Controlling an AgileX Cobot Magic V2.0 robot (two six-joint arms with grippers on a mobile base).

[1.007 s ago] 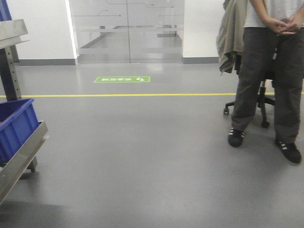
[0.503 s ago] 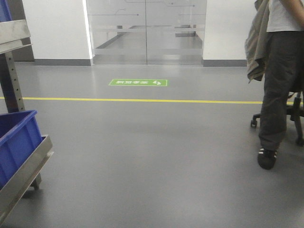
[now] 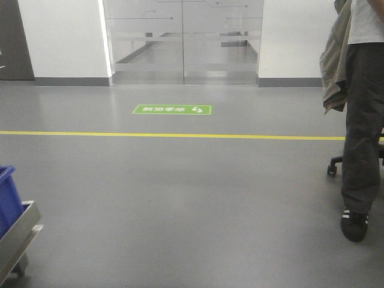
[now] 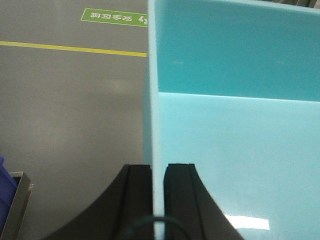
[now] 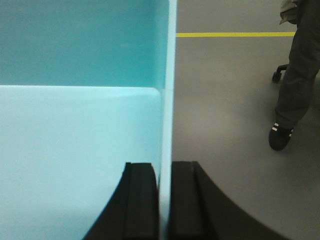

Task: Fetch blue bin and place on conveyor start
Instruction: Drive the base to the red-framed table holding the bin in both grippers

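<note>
Since half a second before, the front view had swung: the dark blue bin (image 3: 6, 198) and its steel rack (image 3: 19, 233) had slid down into the lower left corner, leaving only a sliver of each, and the upright post of the rack had gone from sight. The person (image 3: 363, 126) stood nearer the right edge.

The blue bin (image 4: 235, 125) was carried between the two arms, its hollow open to both wrist cameras and nothing lying in it. The left gripper (image 4: 159, 168) was closed narrow on the bin's left wall, one black finger inside and one outside, both pressed to the plastic. The right gripper (image 5: 163, 169) clamped the opposite wall likewise (again one finger on either face). Neither the bin nor the arms showed in the front view.

Beyond both walls lay the grey floor (image 3: 180, 204). A yellow line (image 3: 180, 135) ran across it, with a green floor sign (image 3: 172, 110) just past the line and frosted glass doors (image 3: 183, 42) behind that. Beside the person hung a jacket (image 3: 335, 66), and a caster of an office chair (image 3: 332, 170) showed by the leg.
</note>
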